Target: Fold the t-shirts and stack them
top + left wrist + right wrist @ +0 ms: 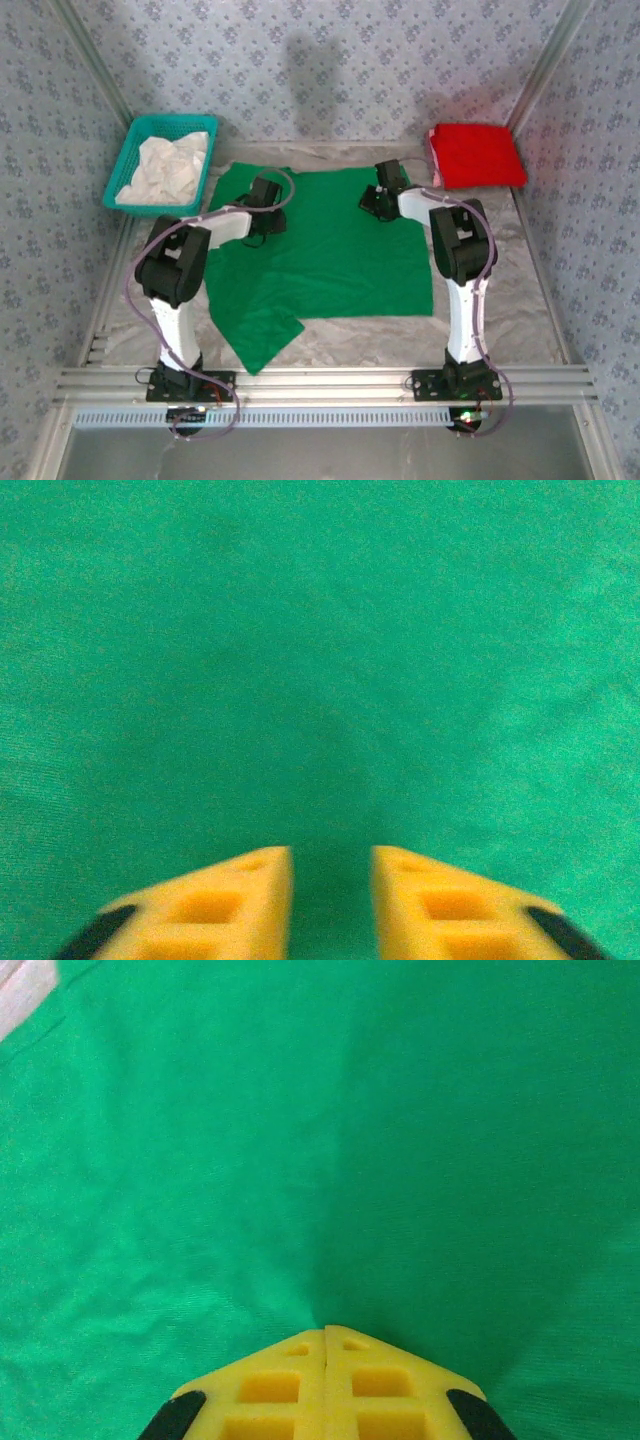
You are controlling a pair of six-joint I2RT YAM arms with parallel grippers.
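The green t-shirt (330,260) lies spread over the middle of the table, one sleeve pointing toward the near left. My left gripper (266,212) hovers low over its upper left part; in the left wrist view it (331,852) is open by a narrow gap, with flat green cloth (320,630) under it. My right gripper (378,203) is at the shirt's upper right. In the right wrist view it (326,1330) is shut, and a crease in the green cloth (200,1160) runs up to its tips. The red t-shirt (477,155) lies folded at the back right.
A teal mesh basket (125,165) holding crumpled white cloth (165,170) stands at the back left. Patterned walls close in the table on three sides. A sliver of bare table (20,990) shows past the green shirt's edge.
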